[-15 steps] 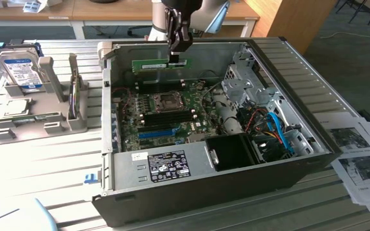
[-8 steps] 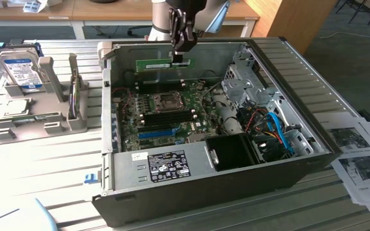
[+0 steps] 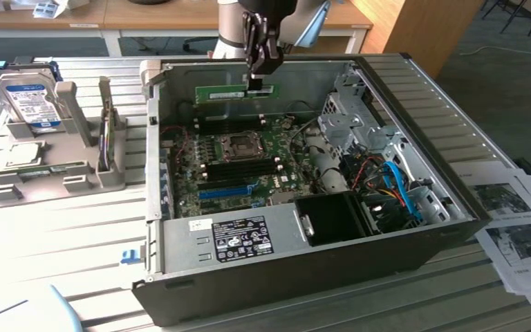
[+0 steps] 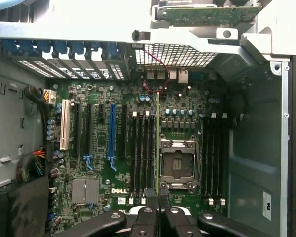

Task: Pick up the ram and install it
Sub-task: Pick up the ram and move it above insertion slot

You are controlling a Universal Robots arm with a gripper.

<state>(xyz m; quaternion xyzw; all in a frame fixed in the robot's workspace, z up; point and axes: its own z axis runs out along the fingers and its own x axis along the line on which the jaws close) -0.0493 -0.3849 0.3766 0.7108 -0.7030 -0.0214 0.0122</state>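
Item: ram (image 3: 221, 93), pinched between its middle and one end by the gripper (image 3: 260, 86) and held level above the open computer case (image 3: 450, 131) and its motherboard (image 3: 238, 166), not yet seated. In the exterior view, a hard drive (image 3: 28, 104) stands in a grey rack (image 3: 72, 176) at the case's 9 o'clock, with printed sheets (image 3: 519, 228) at 3 o'clock. Surface: pale slatted table (image 3: 63, 235); room: wooden desks (image 3: 155, 17) at 12 o'clock, blue carpet (image 3: 514, 97).
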